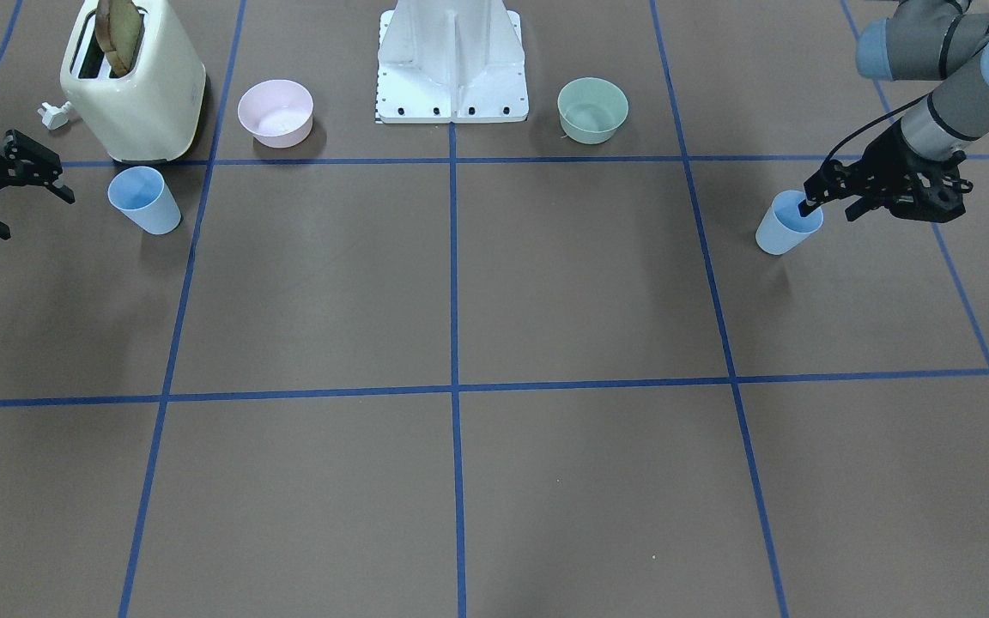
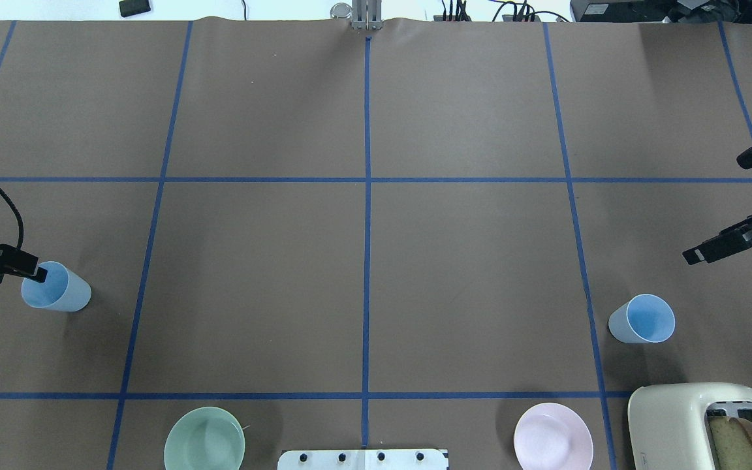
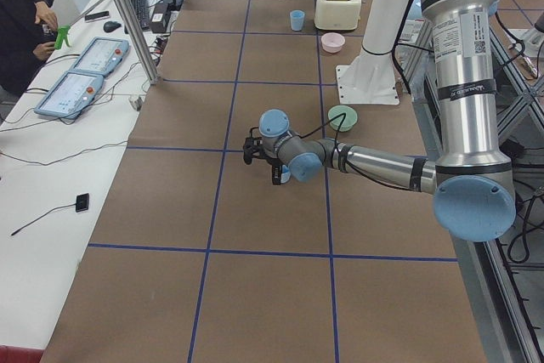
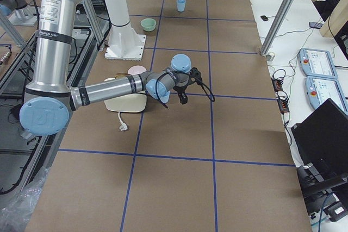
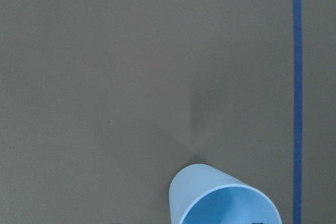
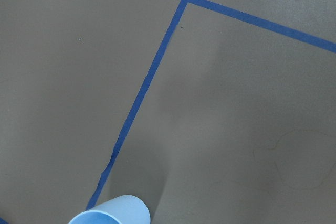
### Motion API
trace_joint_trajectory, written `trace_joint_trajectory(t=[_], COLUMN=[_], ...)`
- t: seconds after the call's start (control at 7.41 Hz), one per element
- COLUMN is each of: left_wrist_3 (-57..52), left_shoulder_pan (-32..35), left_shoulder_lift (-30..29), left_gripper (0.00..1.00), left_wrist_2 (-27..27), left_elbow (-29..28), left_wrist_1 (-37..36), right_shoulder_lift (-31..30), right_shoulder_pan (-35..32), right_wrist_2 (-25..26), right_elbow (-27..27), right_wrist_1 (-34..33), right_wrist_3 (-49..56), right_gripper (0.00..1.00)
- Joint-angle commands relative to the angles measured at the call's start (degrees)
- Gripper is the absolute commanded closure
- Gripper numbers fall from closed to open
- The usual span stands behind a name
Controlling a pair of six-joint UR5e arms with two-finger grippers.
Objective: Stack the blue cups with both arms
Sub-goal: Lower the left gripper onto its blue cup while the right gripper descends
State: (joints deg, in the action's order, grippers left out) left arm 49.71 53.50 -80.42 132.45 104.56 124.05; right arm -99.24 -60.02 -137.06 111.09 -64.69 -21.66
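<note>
Blue cups are set well apart, so the step in hand is judged to be the first grasp, with no stacking begun. The left cup [image 2: 56, 290] stands upright near the table's left edge. The right cup [image 2: 643, 320] stands near the right edge, close to the toaster [image 2: 702, 424] at the robot-side right corner. The left gripper [image 1: 831, 209] is spread, with one finger [image 1: 809, 203] dipped inside the left cup's rim and the other outside, so the wall is not pinched. A closing on that wall is called for next, then a lift. The left arm is stretched out low, wrist turned down. The right gripper [image 1: 38, 215] is held wide apart above the table, clear of the right cup and nearer the right edge. A move over that rim is needed.
</note>
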Motion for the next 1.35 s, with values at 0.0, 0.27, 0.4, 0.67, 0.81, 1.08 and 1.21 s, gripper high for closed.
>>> trace_joint_trajectory(t=[0.0,0.27,0.4,0.67,0.81,1.08,1.21], left_wrist_3=[0.1,0.1,0.2,0.2,0.2,0.2,0.2], left_shoulder_pan=[-0.8,-0.9,-0.9,-0.9,-0.9,-0.9,-0.9], left_shoulder_lift=[-0.2,-0.2,-0.2,-0.2,-0.3,-0.2,-0.1], left_gripper=[0.15,0.28,0.47,0.61,0.66,0.91,1.0], left_wrist_2=[0.0,0.1,0.1,0.1,0.3,0.3,0.3], left_elbow=[-2.1,-4.3,-4.2,-3.9,-3.6,-3.6,-3.6], left_wrist_1=[2.4,5.6,5.6,5.7,5.7,7.2,7.2], right_shoulder_lift=[0.2,0.2,0.3,0.6,0.6,0.6,0.6], right_shoulder_pan=[1.0,1.0,1.3,3.1,3.2,3.3,3.3], right_wrist_2=[0.7,1.3,1.3,1.4,1.4,1.4,1.5], right_elbow=[0.1,0.2,0.2,0.3,0.4,0.4,0.4], right_wrist_1=[0.0,0.0,0.0,0.0,0.0,0.0,0.0], right_wrist_3=[-0.1,-0.1,-0.1,-0.1,-0.1,-0.1,-0.1], right_gripper=[0.0,0.0,0.0,0.0,0.0,0.0,0.0])
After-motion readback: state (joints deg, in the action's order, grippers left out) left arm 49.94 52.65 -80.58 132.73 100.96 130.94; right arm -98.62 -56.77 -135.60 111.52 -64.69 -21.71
